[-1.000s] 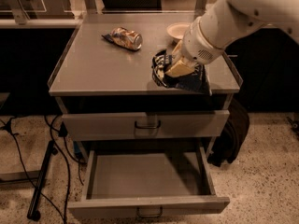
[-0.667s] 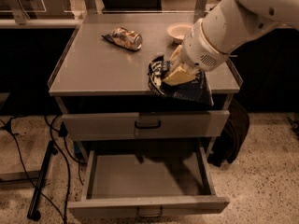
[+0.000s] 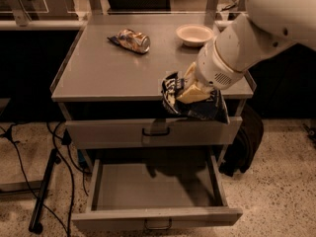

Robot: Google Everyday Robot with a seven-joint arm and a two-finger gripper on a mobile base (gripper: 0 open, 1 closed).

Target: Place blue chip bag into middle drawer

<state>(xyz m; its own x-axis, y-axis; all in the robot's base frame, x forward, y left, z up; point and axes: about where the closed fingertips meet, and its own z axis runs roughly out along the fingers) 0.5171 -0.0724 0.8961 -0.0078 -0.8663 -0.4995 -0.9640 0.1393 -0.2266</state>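
Note:
The blue chip bag (image 3: 205, 108), dark blue foil with white lettering, hangs in the air past the front edge of the cabinet top, in front of the taller closed drawer. My gripper (image 3: 190, 90) is shut on the bag's upper part, its pale fingers (image 3: 193, 93) pressed into the foil. The middle drawer (image 3: 155, 185) is pulled out below, a shallow grey tray with a small dark loop handle (image 3: 158, 225) on its front. The bag is above the drawer's right half.
A gold-and-silver drink can (image 3: 130, 39) lies at the back left of the cabinet top (image 3: 98, 68). A white bowl (image 3: 194, 34) sits at the back right. The upper drawer (image 3: 108, 132) is closed. Black cables and a stand (image 3: 44, 191) lie on the floor to the left.
The gripper has carried the blue chip bag forward, off the cabinet top and past its front edge, and a little lower. The drawer has not moved.

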